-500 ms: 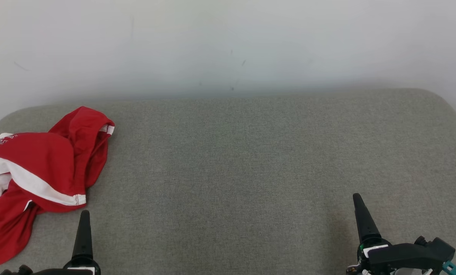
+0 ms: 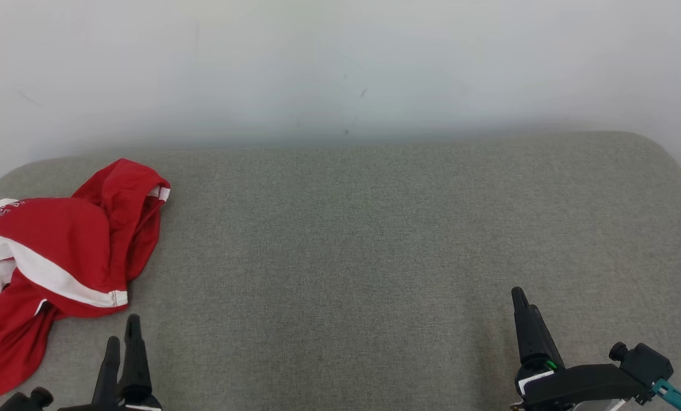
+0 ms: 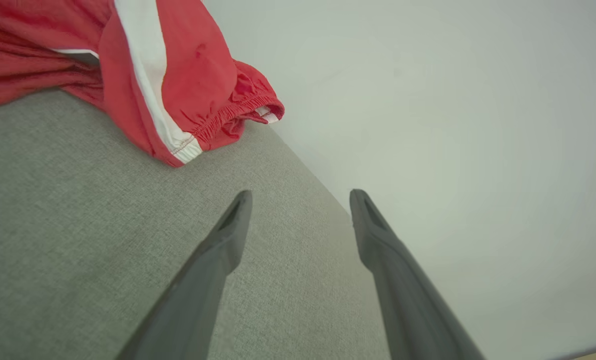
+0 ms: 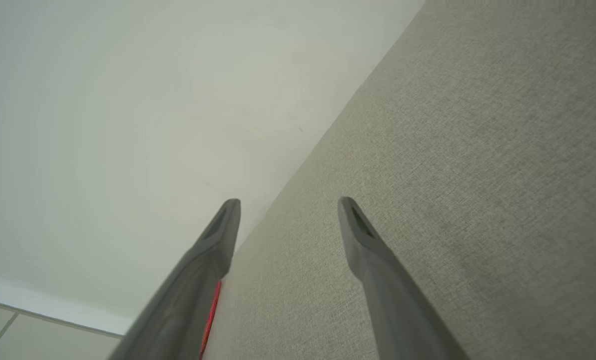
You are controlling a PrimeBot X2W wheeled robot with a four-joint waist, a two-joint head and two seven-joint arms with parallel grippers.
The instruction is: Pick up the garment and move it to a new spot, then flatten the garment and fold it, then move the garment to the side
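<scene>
Well, both sets of jaws stood wide open w/ nothing between them. The left gripper (image 3: 301,192) hung over the grey cushion (image 2: 374,228), and the red-and-white garment (image 2: 60,251) lay crumpled just ahead & left of its fingertips, apart from them; the nearest bit was the white-striped hem corner. The garment sat at the cushion's left end, near the rounded back corner, and ran past the head view's left border. The right gripper (image 4: 288,201) was empty too, the garment well apart, far to its left. Btwn the 2 grippers & ahead of both lay bare cushion, open up to the back edge, which met the white wall (image 2: 340,63). The cushion's right rounded corner lay ahead & right of the right jaws.
</scene>
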